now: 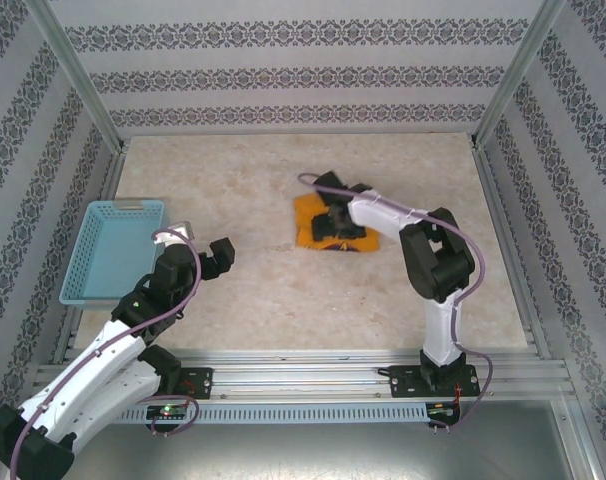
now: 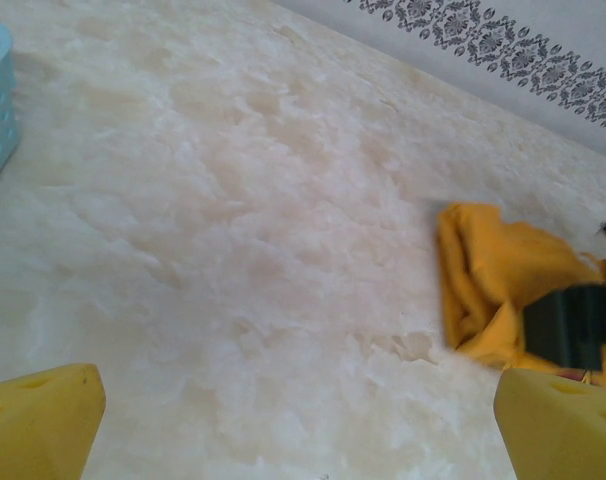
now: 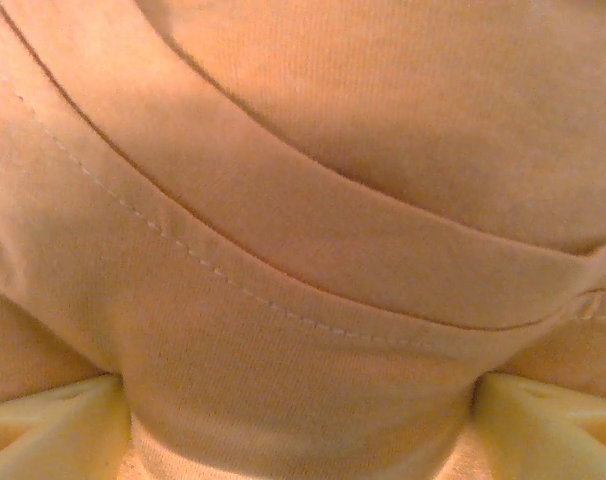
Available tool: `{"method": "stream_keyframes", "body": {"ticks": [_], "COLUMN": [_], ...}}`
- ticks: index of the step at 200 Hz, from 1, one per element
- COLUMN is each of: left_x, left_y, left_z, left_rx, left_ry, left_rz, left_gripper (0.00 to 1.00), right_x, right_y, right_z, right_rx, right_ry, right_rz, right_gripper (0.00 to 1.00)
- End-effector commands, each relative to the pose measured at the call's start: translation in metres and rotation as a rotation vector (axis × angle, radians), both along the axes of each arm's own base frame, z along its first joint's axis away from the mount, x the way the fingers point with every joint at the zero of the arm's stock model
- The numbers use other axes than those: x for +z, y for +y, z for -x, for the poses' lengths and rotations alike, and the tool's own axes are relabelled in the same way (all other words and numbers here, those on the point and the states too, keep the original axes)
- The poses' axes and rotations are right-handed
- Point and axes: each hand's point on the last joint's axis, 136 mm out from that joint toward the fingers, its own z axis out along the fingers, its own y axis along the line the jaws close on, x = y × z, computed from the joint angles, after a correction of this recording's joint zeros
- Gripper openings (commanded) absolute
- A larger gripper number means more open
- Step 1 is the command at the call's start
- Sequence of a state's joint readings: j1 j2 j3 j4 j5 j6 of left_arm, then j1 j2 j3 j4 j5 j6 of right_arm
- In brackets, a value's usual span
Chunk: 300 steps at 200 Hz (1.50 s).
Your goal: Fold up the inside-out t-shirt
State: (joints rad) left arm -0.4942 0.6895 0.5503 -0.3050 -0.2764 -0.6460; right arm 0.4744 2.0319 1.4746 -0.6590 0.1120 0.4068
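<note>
Beneath right pincer (image 1: 335, 221), inside-out t-shirt (image 1: 307, 228)

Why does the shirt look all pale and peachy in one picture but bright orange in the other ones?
Right wrist view: the camera is very close to the t-shirt, so it looks washed-out peach, with soft shadows under the folds. Left wrist view: the t-shirt is bright orange but smeary at its edges, on a pale, glary table. Top view: even light, strong orange.
</note>
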Motion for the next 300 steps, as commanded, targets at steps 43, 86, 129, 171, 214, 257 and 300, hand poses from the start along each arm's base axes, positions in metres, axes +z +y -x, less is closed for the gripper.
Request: {"method": "stream_keyframes", "body": {"ticks": [43, 86, 129, 171, 214, 257, 300], "left_x": [0.003, 0.003, 0.004, 0.000, -0.001, 0.003, 0.009], "left_y": [0.014, 0.019, 0.018, 0.015, 0.013, 0.026, 0.055], "left_z": [0.003, 0.005, 0.001, -0.004, -0.015, -0.036, -0.066], "left_rx": [0.019, 0.029, 0.027, 0.020, 0.025, 0.087, 0.206], "left_ry": [-0.011, -0.003, -0.005, 0.025, 0.034, 0.061, -0.003], "left_rz": [-0.067, -0.092, -0.100, -0.115, -0.156, -0.315, -0.543], "left_gripper": [1.00, 1.00, 1.00, 1.00, 1.00, 1.00, 1.00], "right_x": [-0.013, 0.004, 0.027, 0.040, 0.109, 0.152, 0.167], "right_y": [-0.107, -0.174, -0.225, -0.244, -0.223, -0.185, -0.160], "right_z": [-0.082, -0.121, -0.157, -0.172, -0.157, -0.092, -0.014], "right_rx": [0.017, 0.022, 0.026, 0.003, 0.003, -0.037, -0.114], "right_ry": [0.091, 0.053, -0.029, -0.063, -0.189, -0.344, -0.588], "right_rz": [0.142, 0.262, 0.283, 0.268, 0.240, 0.125, 0.056], "right_gripper": [0.83, 0.88, 0.92, 0.92, 0.95, 0.98, 0.97]}}
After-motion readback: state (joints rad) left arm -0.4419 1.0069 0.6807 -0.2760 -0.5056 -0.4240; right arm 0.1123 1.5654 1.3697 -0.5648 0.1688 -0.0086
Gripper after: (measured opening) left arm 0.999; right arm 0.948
